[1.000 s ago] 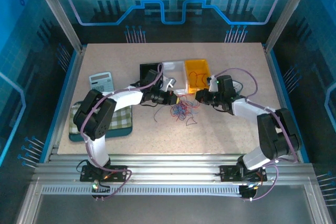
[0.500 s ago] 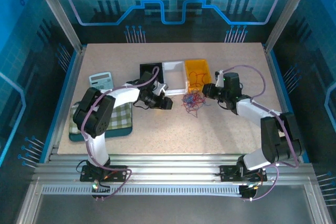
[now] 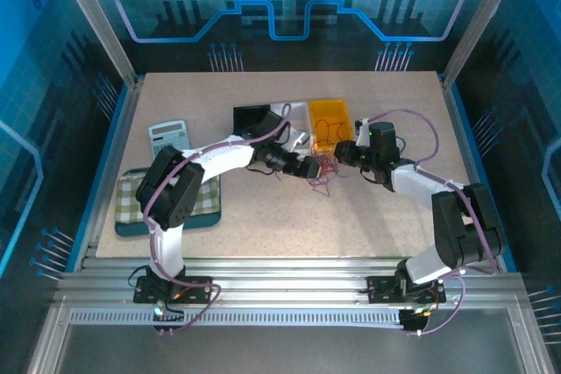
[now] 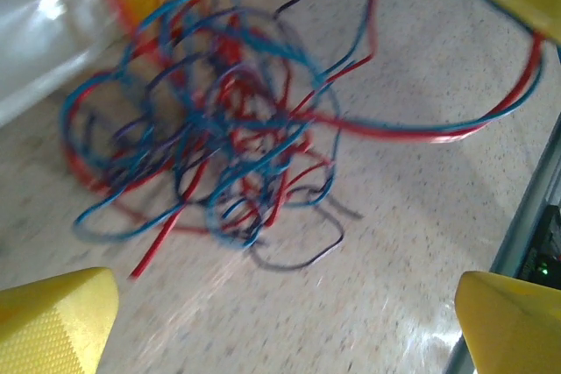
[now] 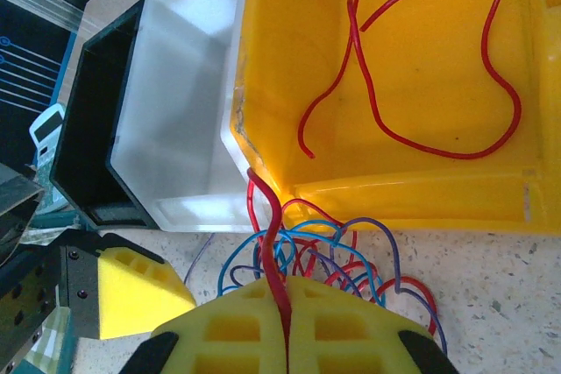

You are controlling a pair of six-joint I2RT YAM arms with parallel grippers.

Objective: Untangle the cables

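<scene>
The cables (image 4: 219, 129) lie in a loose tangle of red, blue and purple strands on the speckled table, just in front of the bins. In the top view the tangle (image 3: 322, 170) sits between both grippers. My left gripper (image 4: 280, 330) is open, its yellow fingertips (image 4: 53, 321) wide apart just short of the tangle, nothing between them. From the opposite side, my right gripper (image 5: 287, 321) is shut on one red cable (image 5: 273, 216) that rises from the tangle (image 5: 359, 251) toward the yellow bin's corner. Another red cable (image 5: 421, 76) lies loose inside the yellow bin (image 5: 491, 190).
A black bin (image 3: 252, 118), a white bin (image 5: 184, 111) and the yellow bin (image 3: 329, 116) stand side by side behind the tangle. A calculator (image 3: 168, 136) and a checked cloth (image 3: 202, 201) on a tray lie at the left. The left gripper's fingertip (image 5: 131, 291) is close to my right gripper.
The left gripper has opened and swung right up to the tangle. The right gripper, still shut on the red cable, dragged the tangle toward the yellow bin.
</scene>
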